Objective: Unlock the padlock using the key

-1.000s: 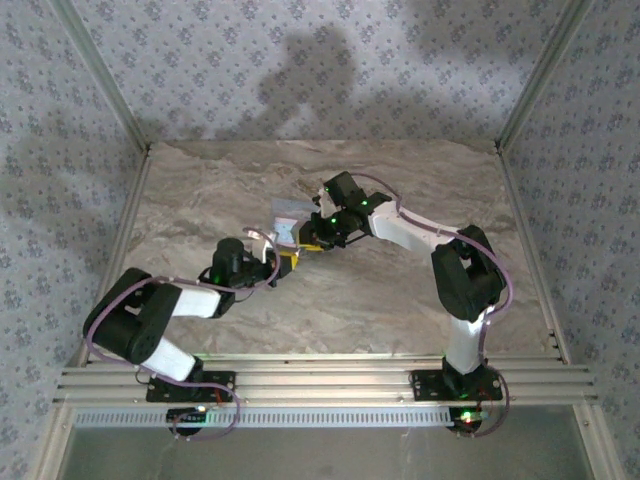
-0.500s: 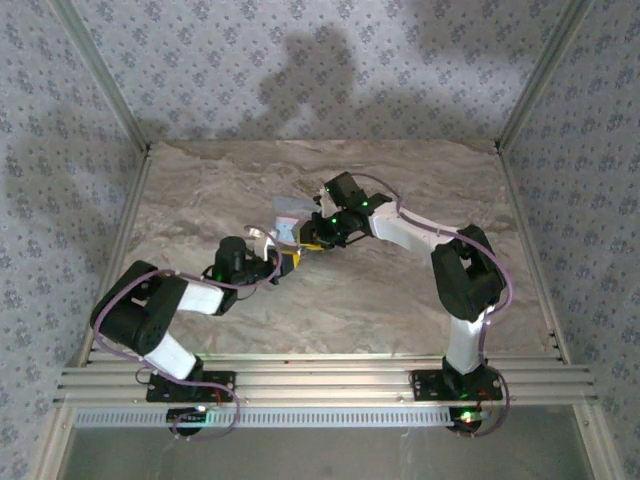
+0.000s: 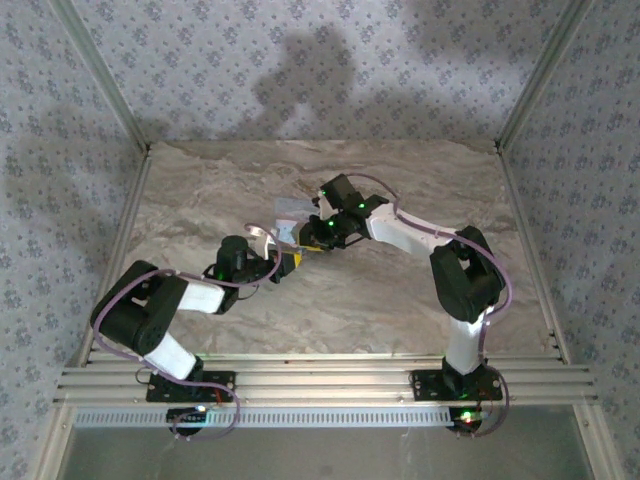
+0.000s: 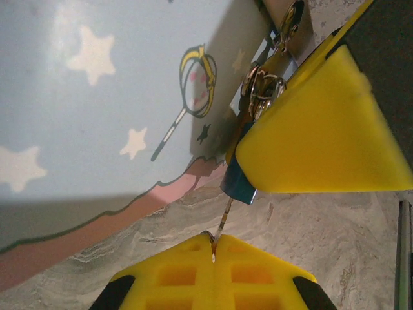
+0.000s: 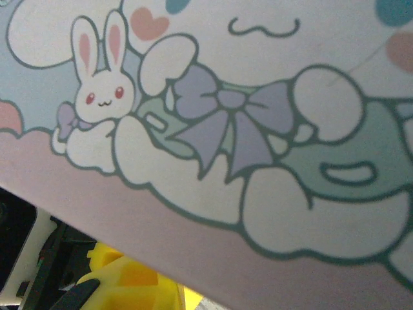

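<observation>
A: Located the padlock?

B: Yes. Spotted the padlock, a small shiny blue block, just beside the lower corner of the printed panel, at the meeting of the panel's pink band and the marbled desk. Partly covered from above by a broad yellow finger, apparently the right arm's.

A: And the key?

B: Saw the key edge-on as a thin metal strip, leading from the padlock's underside, away from the panel, into the seam between the left fingertips. Found the left jaws pinched fully closed on it.

A: Anything else by the panel?

B: Noted some metal rings bunched along the panel's side edge, above the padlock and touching that yellow finger.

A: Checked the right jaws?

B: Yes. Found them partly open. Got only a close look at the panel from the right wrist: a bunny drawing, a lilac bow, and another yellow finger just past the panel's pink edge.

A: And from overhead?

B: Made out the panel as a small pale patch near the desk's middle. Watched the left arm reach in from the panel's near-left side and the right arm from its right, tips nearly touching just in front of the panel.
</observation>
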Tool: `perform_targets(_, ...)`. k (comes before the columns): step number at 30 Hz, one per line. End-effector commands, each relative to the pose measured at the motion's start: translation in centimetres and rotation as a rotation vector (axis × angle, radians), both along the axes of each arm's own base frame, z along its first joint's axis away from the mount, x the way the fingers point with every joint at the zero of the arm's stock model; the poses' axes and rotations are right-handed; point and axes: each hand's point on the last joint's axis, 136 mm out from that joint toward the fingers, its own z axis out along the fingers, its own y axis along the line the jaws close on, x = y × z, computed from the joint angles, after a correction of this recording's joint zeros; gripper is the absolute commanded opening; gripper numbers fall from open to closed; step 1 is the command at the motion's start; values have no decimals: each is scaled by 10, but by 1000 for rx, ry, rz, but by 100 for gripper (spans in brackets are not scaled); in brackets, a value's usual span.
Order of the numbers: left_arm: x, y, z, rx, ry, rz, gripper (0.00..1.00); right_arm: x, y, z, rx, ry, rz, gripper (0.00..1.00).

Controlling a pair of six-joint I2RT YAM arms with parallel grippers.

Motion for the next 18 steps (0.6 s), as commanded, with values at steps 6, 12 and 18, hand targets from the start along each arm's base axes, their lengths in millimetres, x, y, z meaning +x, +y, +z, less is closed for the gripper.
perform_targets(6,14,-12,62,-151,-162,-8,0,-16,7,7,8,12,52,0)
perform_targets(12,9,-12,68,-182,-151,-28,0,-17,1,-7,-3,4,45,0)
perform_targets(18,12,-10,80,-243,-141,-35,0,-21,8,-11,39,1,64,0)
